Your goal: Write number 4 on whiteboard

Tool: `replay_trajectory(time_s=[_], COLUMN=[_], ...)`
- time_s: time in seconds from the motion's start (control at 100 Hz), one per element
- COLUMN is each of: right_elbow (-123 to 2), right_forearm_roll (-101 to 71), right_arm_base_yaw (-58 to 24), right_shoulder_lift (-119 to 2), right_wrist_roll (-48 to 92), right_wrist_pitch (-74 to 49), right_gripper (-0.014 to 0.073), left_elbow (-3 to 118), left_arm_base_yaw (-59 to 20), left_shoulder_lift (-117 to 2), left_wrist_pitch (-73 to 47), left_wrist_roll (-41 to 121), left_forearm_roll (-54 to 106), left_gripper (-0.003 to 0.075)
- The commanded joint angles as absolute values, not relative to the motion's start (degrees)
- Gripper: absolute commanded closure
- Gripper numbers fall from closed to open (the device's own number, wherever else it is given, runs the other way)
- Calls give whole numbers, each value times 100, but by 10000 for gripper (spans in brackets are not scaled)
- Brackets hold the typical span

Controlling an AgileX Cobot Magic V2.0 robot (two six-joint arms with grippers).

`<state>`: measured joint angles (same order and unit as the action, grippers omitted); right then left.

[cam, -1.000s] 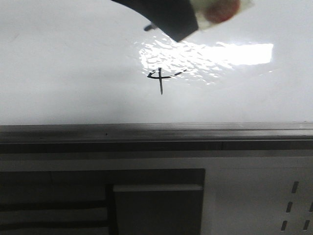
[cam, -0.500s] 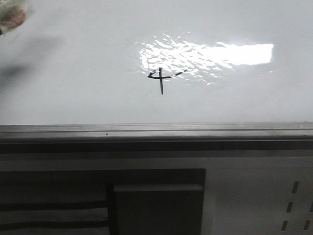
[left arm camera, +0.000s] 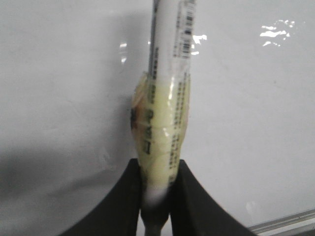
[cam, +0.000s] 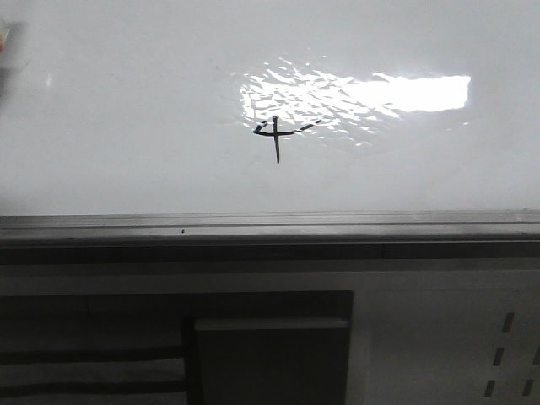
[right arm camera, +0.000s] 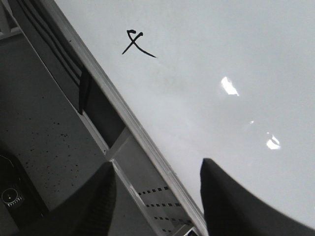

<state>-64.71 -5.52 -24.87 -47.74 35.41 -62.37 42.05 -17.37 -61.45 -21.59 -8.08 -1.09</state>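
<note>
number 4 (cam: 277,135) on whiteboard (cam: 126,126) just below glare | left gripper (left arm camera: 156,196) pinching marker (left arm camera: 165,113), well clear of the figure | right gripper (right arm camera: 157,196) spread, empty, apart from it

The front view faces the whiteboard (cam: 126,101) squarely and close, with its rail (cam: 270,226) crossing the frame level and the 4 (cam: 277,135) near centre. The left wrist view looks along a marker (left arm camera: 165,123) held between the left gripper (left arm camera: 156,196) fingers, very near the board. The right wrist view looks past the parted right gripper (right arm camera: 157,189) at the board obliquely, from farther back, sharing the 4 (right arm camera: 138,44) and rail with the front view.
</note>
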Motion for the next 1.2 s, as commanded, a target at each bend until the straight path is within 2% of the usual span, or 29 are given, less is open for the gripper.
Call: replay_trajectory(time_s=[0.0, 0.73, 0.83, 1.09, 1.19], right_elbow=[-6642, -6642, -6642, -6642, -6642], right_forearm_roll=[-547, -547, -547, -547, -547], right_arm_base_yaw=[-2458, -2458, -2458, -2458, -2458], right_shoulder_lift=[-4743, -4743, -4743, -4743, -4743], right_wrist_roll=[3508, 3508, 3508, 3508, 3508], right_wrist_pitch=[-5931, -6101, -6101, -6101, -6101], right_gripper=[249, 249, 249, 249, 249], left_elbow=[4350, 4350, 4350, 4350, 4350], left_arm_base_yaw=[-1720, -1720, -1720, -1720, -1720], left_shoulder_lift=[-6170, -6648, -6648, -6648, -6648], left_wrist_pitch=[-1628, -1572, -1572, -1572, -1572], left_wrist_roll=[-872, -872, -872, -872, -862], left_forearm_roll=[-47, 30, 30, 30, -31], left_gripper=[741, 729, 670, 458, 404])
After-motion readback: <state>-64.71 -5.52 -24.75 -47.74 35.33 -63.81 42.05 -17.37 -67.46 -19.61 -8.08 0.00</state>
